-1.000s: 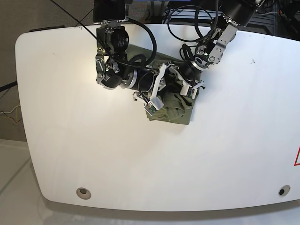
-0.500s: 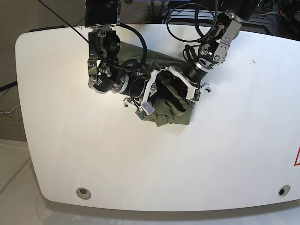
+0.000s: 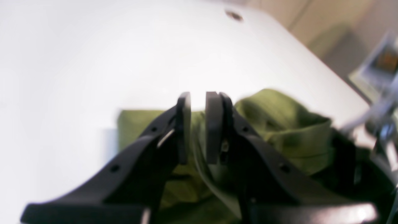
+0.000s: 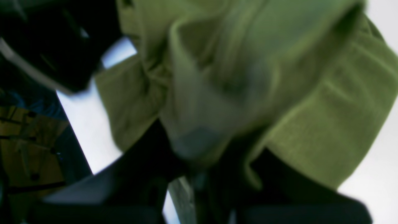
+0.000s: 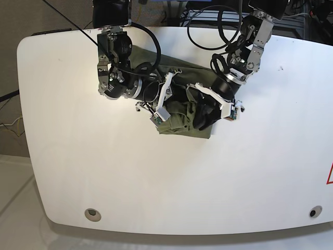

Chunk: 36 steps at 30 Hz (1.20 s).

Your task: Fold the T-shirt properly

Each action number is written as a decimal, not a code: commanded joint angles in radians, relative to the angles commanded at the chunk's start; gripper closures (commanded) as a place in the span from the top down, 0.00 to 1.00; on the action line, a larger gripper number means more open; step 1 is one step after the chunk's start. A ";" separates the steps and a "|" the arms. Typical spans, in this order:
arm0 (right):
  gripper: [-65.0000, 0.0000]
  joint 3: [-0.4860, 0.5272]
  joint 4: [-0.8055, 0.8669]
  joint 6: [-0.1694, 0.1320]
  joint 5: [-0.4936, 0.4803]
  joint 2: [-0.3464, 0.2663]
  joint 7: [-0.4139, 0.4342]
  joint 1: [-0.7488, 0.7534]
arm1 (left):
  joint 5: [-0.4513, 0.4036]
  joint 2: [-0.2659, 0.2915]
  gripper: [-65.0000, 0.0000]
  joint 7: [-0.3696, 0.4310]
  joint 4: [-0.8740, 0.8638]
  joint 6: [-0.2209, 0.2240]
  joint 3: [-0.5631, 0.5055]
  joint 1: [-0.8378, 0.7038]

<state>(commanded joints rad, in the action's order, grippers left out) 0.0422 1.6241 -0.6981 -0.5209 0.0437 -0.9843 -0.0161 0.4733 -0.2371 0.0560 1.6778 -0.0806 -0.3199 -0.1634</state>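
The olive-green T-shirt [image 5: 182, 124] lies bunched in a small heap at mid-table, with a strip of it trailing back under the arm on the view's left. My right gripper [image 5: 161, 107] presses into the heap's left side. In the right wrist view the cloth [image 4: 326, 109] fills the blurred frame and bunches into the dark gripper [image 4: 199, 174], which looks shut on it. My left gripper [image 5: 205, 115] sits on the heap's right side. In its wrist view the gripper [image 3: 198, 124] has its pads almost together, with a fold of the shirt [image 3: 279, 124] running through the narrow gap.
The white table [image 5: 156, 177] has a round hole near each front corner [image 5: 92, 212] [image 5: 312, 212]. Black cables [image 5: 208, 26] loop behind the arms at the table's far edge. A red mark [image 5: 330, 174] sits at the right edge.
The left gripper has swung to the right and lower over the heap. The right arm has shifted left and back slightly. The shirt heap is about the same size, its strip still trailing toward the back left.
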 joint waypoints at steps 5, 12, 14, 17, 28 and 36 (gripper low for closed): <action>0.00 0.000 -0.032 0.000 0.000 0.002 0.012 0.000 | 0.000 -0.002 0.12 0.000 0.055 0.051 0.064 -0.028; 0.00 0.005 -0.061 0.000 0.000 0.020 0.014 -0.009 | 0.000 -0.002 0.12 0.000 0.101 0.048 0.172 -0.069; 0.00 0.005 -0.071 0.000 0.006 0.032 0.014 -0.015 | 0.000 -0.003 0.12 0.000 0.103 0.048 0.190 -0.077; 0.00 0.005 -0.098 0.000 0.006 0.038 0.014 -0.032 | 0.000 -0.003 0.12 0.000 0.100 0.046 0.215 -0.083; 0.04 0.006 -0.126 0.000 0.006 0.071 0.037 -0.046 | -0.002 -0.048 0.12 0.000 0.097 0.046 0.245 -0.124; 0.43 0.006 -0.126 0.000 0.002 0.078 0.037 -0.044 | -0.002 -0.048 0.12 0.000 0.097 0.046 0.284 -0.137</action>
<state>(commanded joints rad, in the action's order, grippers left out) 0.0483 1.4983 -0.6981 -0.5194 0.1220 -0.9475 -0.0606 0.4718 -0.2846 0.0560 1.7745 -0.0345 -0.0361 -0.3000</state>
